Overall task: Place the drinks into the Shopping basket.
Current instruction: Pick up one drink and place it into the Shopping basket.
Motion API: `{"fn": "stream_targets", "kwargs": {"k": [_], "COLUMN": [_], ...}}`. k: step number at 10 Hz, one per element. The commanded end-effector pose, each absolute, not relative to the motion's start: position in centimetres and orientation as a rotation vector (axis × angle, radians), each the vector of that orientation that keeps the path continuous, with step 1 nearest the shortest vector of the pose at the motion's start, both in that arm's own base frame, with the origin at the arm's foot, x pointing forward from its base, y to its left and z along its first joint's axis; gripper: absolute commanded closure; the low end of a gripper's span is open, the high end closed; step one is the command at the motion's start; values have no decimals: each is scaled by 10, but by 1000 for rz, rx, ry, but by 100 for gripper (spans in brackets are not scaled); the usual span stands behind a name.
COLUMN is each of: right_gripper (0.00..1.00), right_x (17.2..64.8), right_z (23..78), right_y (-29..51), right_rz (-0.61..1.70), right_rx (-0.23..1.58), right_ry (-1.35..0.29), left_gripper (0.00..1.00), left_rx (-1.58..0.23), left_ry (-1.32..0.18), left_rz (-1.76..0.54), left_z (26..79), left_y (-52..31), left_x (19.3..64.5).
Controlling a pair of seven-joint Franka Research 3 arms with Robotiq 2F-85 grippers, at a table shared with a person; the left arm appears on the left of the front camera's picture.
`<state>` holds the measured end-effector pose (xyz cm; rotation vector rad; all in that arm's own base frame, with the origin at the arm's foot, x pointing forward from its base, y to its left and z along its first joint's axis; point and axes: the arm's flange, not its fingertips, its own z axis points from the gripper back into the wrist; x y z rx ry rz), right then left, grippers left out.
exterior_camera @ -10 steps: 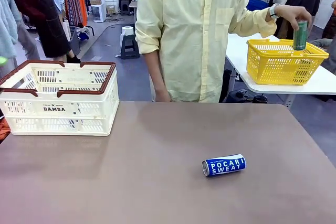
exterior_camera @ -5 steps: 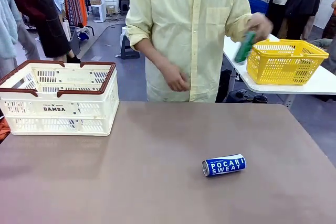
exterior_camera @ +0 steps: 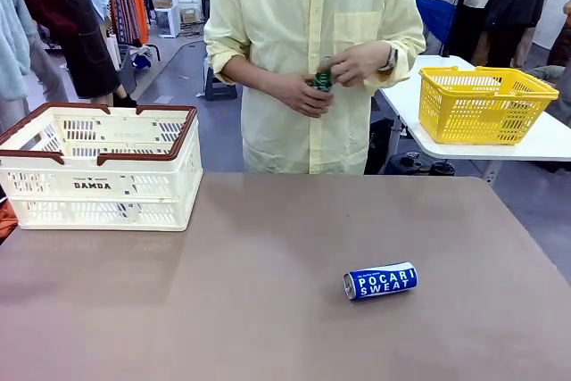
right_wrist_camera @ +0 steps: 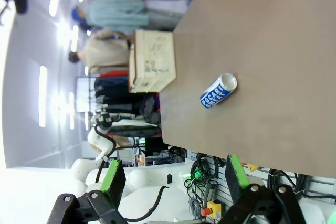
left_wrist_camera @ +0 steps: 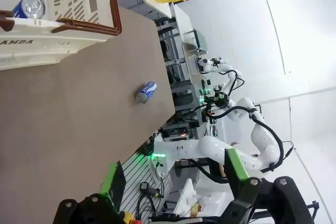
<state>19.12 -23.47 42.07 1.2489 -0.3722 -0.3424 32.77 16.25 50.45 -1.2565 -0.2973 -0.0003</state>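
The green can (exterior_camera: 323, 79) has gone from the yellow basket (exterior_camera: 482, 106) to the person's hands (exterior_camera: 302, 95), far beyond our left gripper (left_wrist_camera: 173, 174) and right gripper (right_wrist_camera: 173, 174), both spread empty, so the blue can (exterior_camera: 381, 280) lying nearer awaits the Shopping basket (exterior_camera: 98, 186).

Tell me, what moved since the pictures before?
The person carried the green can from over the yellow basket to their chest and now holds it with both hands. The blue can still lies on the table, and the white basket stayed put.
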Motion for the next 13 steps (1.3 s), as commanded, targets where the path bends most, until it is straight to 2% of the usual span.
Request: {"fn": "stream_targets", "kwargs": {"k": [1, 8, 9, 11, 13], "right_gripper": [0, 0, 0, 0, 0], "right_x": [193, 191, 200, 249, 289], "right_z": [425, 421, 447, 482, 489], "right_y": [-235, -235, -211, -142, -74], "right_rz": [-325, -342, -230, -4, 171], "right_rx": [1267, 1249, 1043, 781, 462], "right_ry": [-406, -372, -309, -195, -129], "left_gripper": [0, 0, 0, 0, 0], "left_rx": [-1252, -1252, -1252, -1252, -1252], "left_ry": [-289, -289, -289, -289, -289], "left_rz": [4, 4, 4, 4, 4], "left_z": [505, 505, 505, 505, 505], "left_y": [164, 164, 164, 164, 164], "left_x": [324, 324, 324, 324, 324]}}
